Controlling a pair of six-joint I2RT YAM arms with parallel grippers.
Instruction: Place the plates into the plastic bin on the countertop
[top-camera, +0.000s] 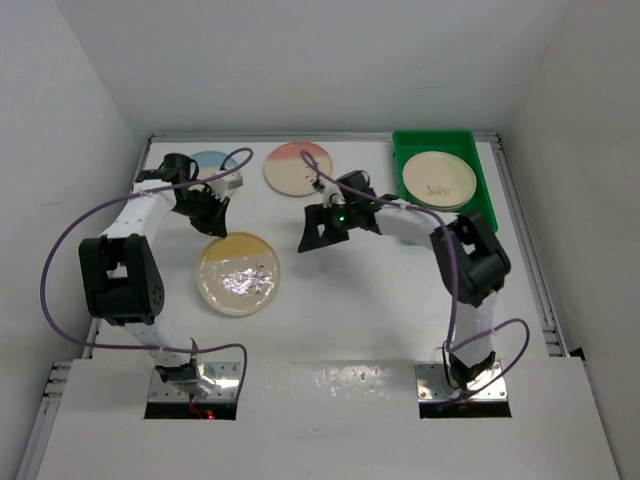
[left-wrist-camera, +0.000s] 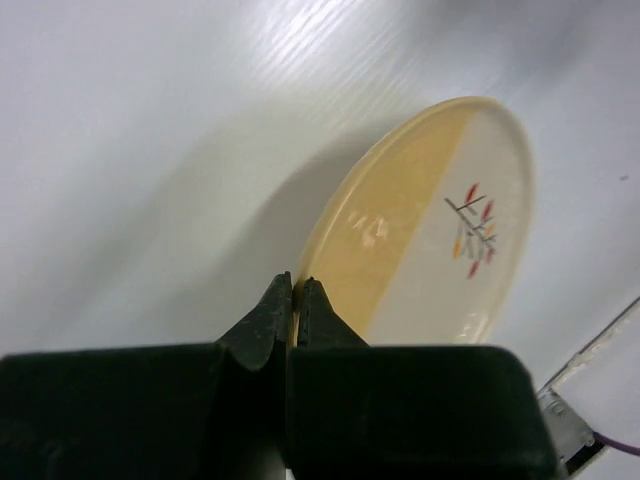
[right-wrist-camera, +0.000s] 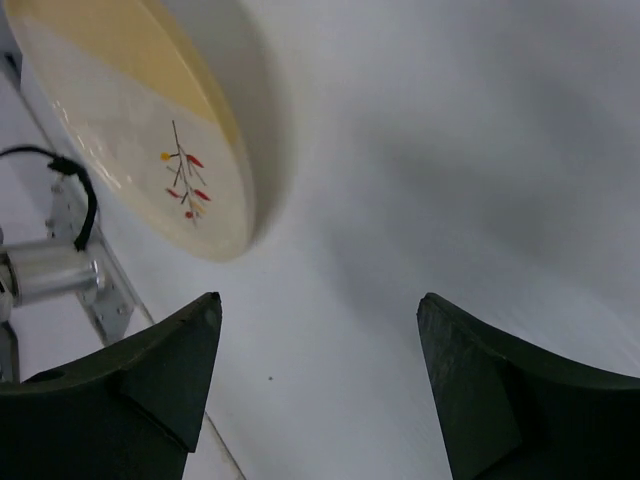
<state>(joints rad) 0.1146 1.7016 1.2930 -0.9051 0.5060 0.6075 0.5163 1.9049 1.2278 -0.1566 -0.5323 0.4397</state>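
Observation:
A yellow-segment plate (top-camera: 238, 272) hangs left of centre above the white countertop (top-camera: 360, 320). My left gripper (top-camera: 212, 214) is shut on its far rim; in the left wrist view the fingertips (left-wrist-camera: 297, 285) pinch the edge of the plate (left-wrist-camera: 430, 230), which looks tilted over its shadow. My right gripper (top-camera: 318, 232) is open and empty above bare countertop, right of that plate; its wrist view shows the plate (right-wrist-camera: 140, 120) ahead and left of the jaws (right-wrist-camera: 318, 300). The green bin (top-camera: 482, 190) at the back right holds one plate (top-camera: 438, 178). A pink-segment plate (top-camera: 298, 168) lies at the back.
A blue-segment plate (top-camera: 208, 160) at the back left is partly hidden by my left arm. A purple cable (top-camera: 70, 240) loops off the left arm and another (top-camera: 500, 340) off the right. White walls close in the sides and back.

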